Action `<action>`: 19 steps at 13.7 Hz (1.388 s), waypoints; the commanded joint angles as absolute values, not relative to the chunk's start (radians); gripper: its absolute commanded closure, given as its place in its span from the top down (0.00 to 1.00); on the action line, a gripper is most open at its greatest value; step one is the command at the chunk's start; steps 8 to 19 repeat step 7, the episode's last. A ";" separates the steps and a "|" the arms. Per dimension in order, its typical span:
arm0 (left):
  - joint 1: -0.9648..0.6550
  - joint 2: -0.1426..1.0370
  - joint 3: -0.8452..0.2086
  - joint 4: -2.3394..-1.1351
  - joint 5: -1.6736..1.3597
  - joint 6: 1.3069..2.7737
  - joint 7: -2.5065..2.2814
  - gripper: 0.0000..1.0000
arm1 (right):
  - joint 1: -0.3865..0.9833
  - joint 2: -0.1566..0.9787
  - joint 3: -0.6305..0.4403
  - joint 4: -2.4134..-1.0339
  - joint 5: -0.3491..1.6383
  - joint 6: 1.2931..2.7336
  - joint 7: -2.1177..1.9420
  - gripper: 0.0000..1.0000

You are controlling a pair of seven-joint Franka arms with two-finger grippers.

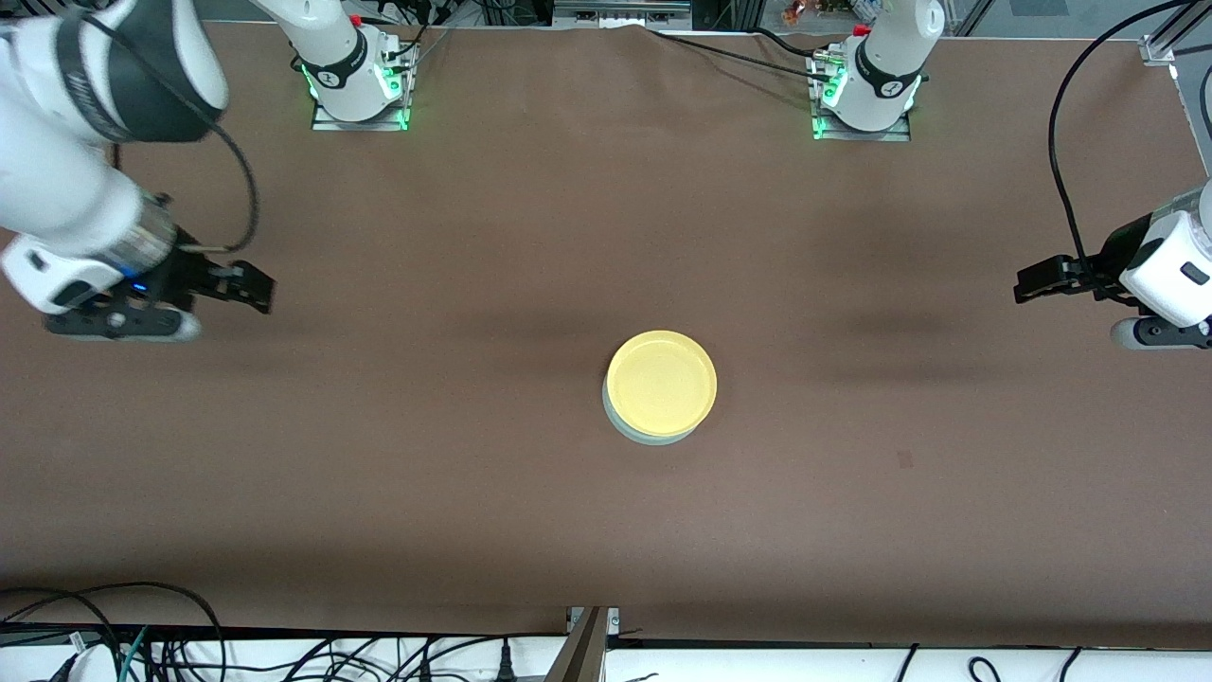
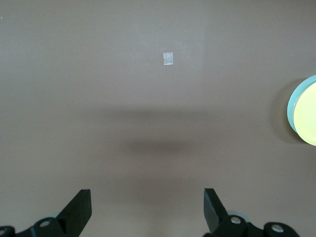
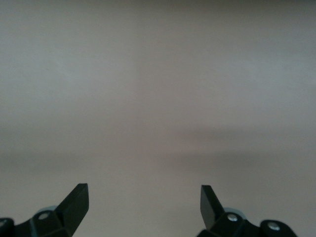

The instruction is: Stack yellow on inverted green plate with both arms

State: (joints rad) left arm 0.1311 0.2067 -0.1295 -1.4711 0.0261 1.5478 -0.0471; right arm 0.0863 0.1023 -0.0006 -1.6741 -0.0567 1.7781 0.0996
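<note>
The yellow plate (image 1: 662, 381) rests rim up on the pale green plate (image 1: 632, 429), whose edge shows under it, at the middle of the brown table. Both also show at the edge of the left wrist view, the yellow plate (image 2: 308, 118) on the green plate (image 2: 293, 108). My left gripper (image 1: 1032, 281) is open and empty, up over the table at the left arm's end; it shows open in the left wrist view (image 2: 148, 210). My right gripper (image 1: 254, 287) is open and empty, up over the right arm's end; it shows open in the right wrist view (image 3: 144, 207).
The brown table cloth (image 1: 473, 474) covers the whole table. A small pale square mark (image 1: 904, 459) lies on it nearer to the front camera than the left gripper, seen too in the left wrist view (image 2: 169, 59). Cables (image 1: 189, 644) hang below the table's front edge.
</note>
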 commanded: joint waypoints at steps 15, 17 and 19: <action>0.141 0.219 -0.129 -1.448 -0.008 1.542 -0.023 1.00 | 0.008 0.014 -0.011 -1.687 -0.043 1.680 -0.006 1.00; 0.141 0.219 -0.129 -1.448 -0.008 1.542 -0.023 1.00 | 0.008 0.014 -0.011 -1.687 -0.043 1.680 -0.006 1.00; 0.141 0.219 -0.129 -1.448 -0.008 1.542 -0.023 1.00 | 0.008 0.014 -0.011 -1.687 -0.043 1.680 -0.006 1.00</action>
